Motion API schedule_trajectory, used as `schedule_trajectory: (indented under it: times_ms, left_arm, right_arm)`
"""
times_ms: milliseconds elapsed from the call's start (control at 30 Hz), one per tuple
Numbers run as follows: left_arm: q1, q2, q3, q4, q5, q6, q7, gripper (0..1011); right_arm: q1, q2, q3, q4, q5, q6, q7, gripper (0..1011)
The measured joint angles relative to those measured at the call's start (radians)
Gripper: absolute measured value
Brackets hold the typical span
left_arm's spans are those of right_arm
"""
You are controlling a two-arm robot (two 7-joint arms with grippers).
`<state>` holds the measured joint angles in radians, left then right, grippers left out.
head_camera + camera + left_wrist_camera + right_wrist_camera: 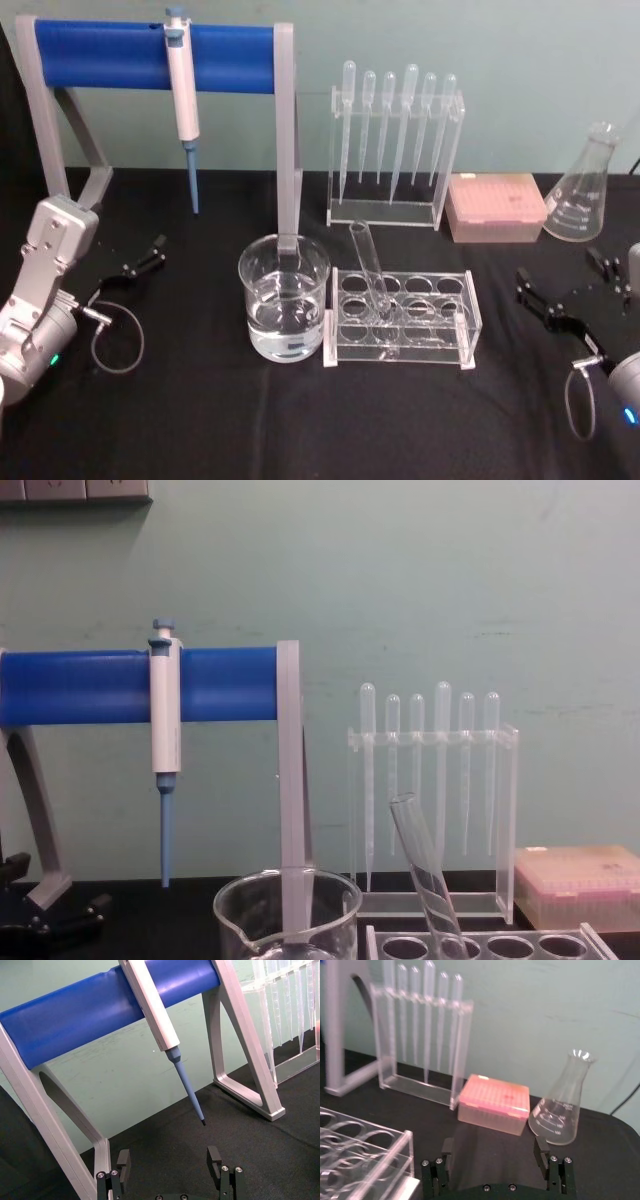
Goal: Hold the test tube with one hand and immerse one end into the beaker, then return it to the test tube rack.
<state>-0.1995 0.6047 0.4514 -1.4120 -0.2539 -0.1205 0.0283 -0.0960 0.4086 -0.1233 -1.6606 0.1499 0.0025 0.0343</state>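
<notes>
1. My right gripper is moving low over the black cloth at the right, jaws wide and empty; my left gripper lies parked at the left, also spread and empty.
2. The long clear glass test tube leans in a near-left hole of the clear acrylic rack, its open rim tilted up and to the left, toward the wide clear glass beaker standing just beside the rack's left end.
3. The step in hand, as I judge it, is the first reach. I should take the tube with my right gripper above the rack, on the bare upper stretch (smooth glass slips, so a square grip matters), then lift along its lean so that it does not lever against the hole.
4. The beaker holds clear liquid to about the middle; its thin rim and spout leave a broad opening, so the round bottom should go in easily.
</notes>
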Motion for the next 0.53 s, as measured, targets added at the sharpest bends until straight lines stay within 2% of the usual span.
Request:
schedule_trajectory:
  times_ms: [167,533]
  left_arm:
    - [0.000,0.000,0.000,0.000,0.000,0.000,0.000,1000]
    - [0.000,0.000,0.000,0.000,0.000,0.000,0.000,1000]
  right_arm:
    - [0.032,-0.029,-0.019,0.061,-0.053,-0.002,-0.029,1002]
    - [0.028,-0.025,-0.017,0.052,-0.045,-0.002,-0.027,1002]
